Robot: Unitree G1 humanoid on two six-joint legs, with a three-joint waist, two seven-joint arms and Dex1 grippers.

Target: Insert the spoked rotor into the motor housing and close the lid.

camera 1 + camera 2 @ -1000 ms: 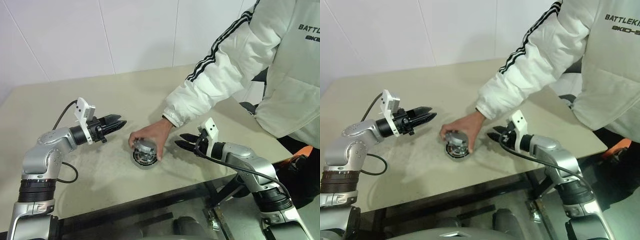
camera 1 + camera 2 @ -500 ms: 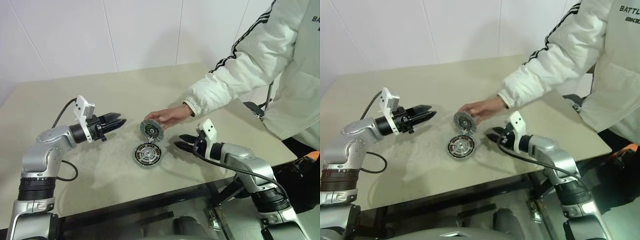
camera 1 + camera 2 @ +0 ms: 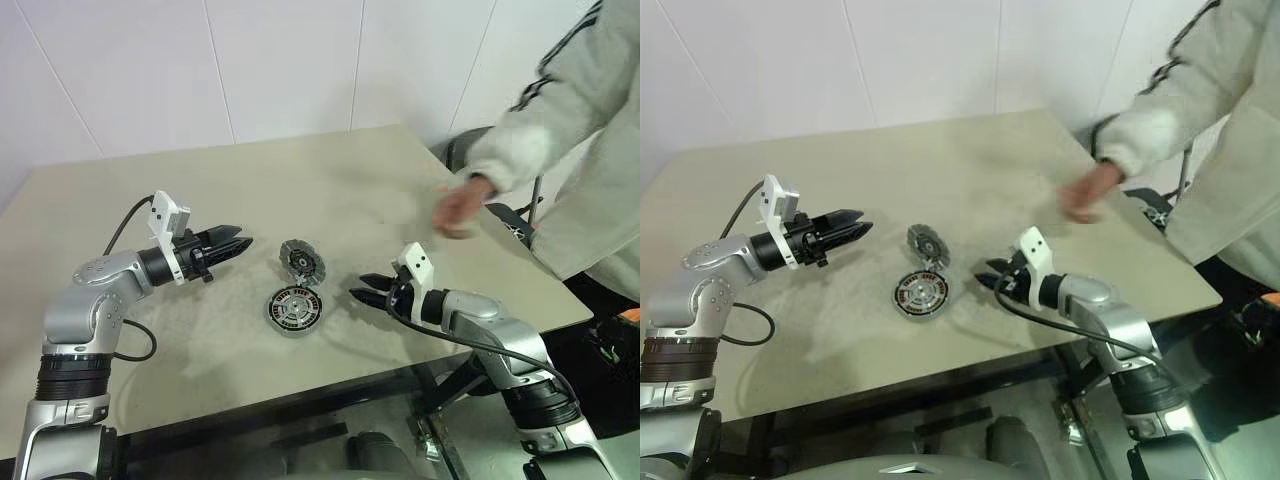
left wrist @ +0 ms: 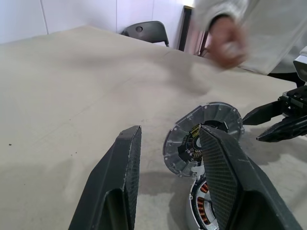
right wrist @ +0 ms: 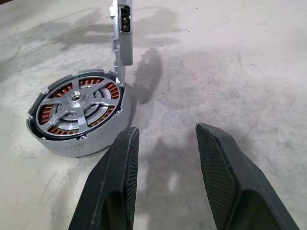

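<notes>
Between both open pincers, lid (image 3: 300,260) leans against motor housing (image 3: 295,307).

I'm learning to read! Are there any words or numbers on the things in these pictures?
No words or numbers can be read here.
The person's white jacket: any print is off the edge or blurred, so it is not readable.
The two round motor parts and: no labels to see.
The white blocks on the robot's wrists: no writing to see.
</notes>
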